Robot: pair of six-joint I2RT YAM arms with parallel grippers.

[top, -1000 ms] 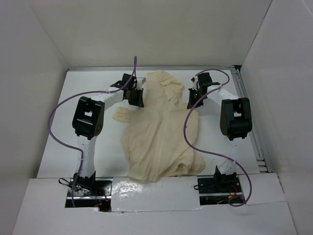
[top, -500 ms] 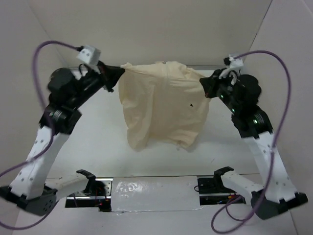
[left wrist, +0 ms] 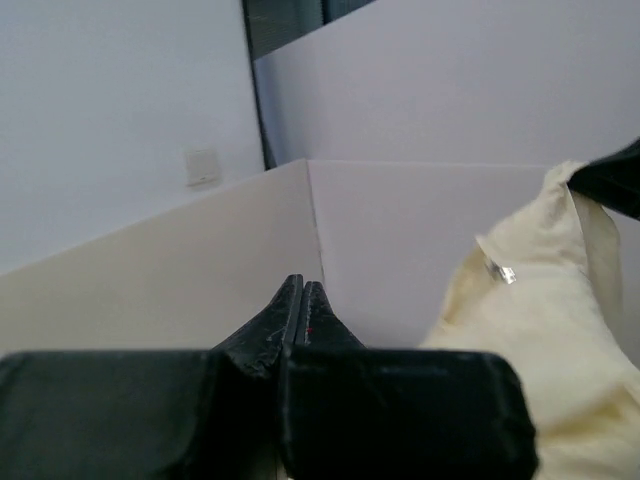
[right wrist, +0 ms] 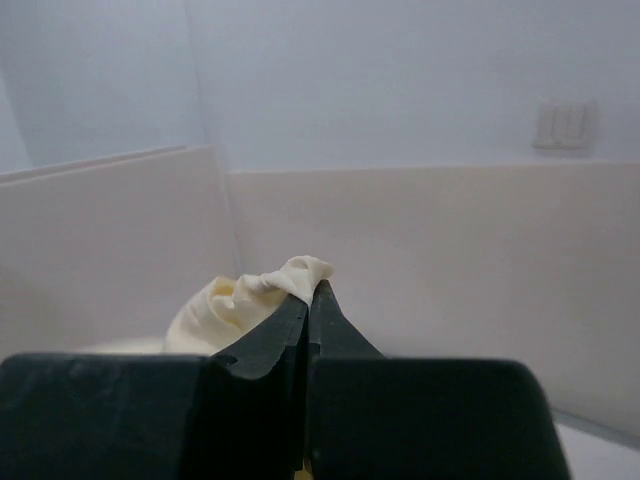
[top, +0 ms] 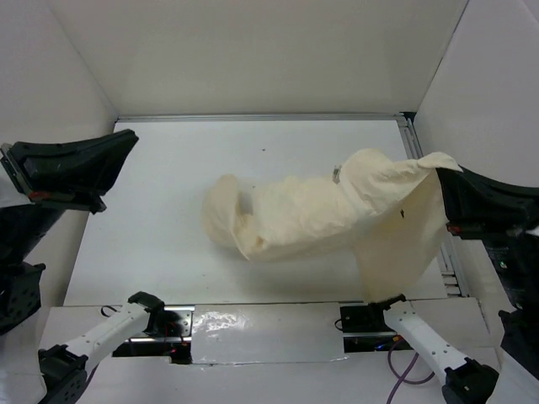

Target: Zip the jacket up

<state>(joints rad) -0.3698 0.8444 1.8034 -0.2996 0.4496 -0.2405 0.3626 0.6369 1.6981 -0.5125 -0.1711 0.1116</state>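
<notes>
The cream jacket (top: 312, 215) hangs by one edge from my right gripper (top: 441, 175) and trails down and left onto the white table (top: 168, 185). A small metal zipper piece (top: 336, 174) shows on its upper fold, and a tiny dark spot (top: 402, 214) on the hanging part. In the right wrist view my right gripper (right wrist: 312, 290) is shut on a bunch of jacket fabric (right wrist: 250, 300). My left gripper (top: 128, 140) is raised at the far left, shut and empty, well clear of the jacket. In the left wrist view its fingers (left wrist: 300, 292) are pressed together, with the jacket (left wrist: 545, 340) and zipper piece (left wrist: 500, 271) off to the right.
White walls (top: 278, 50) close in the table at the back and both sides. A metal rail (top: 421, 160) runs along the table's right edge. The arm bases (top: 160, 324) sit at the near edge on a shiny strip.
Half a second ago both grippers held the jacket spread up between them. The left gripper has let go and swung out left; the jacket's left side has dropped onto the table. The right still holds it.
</notes>
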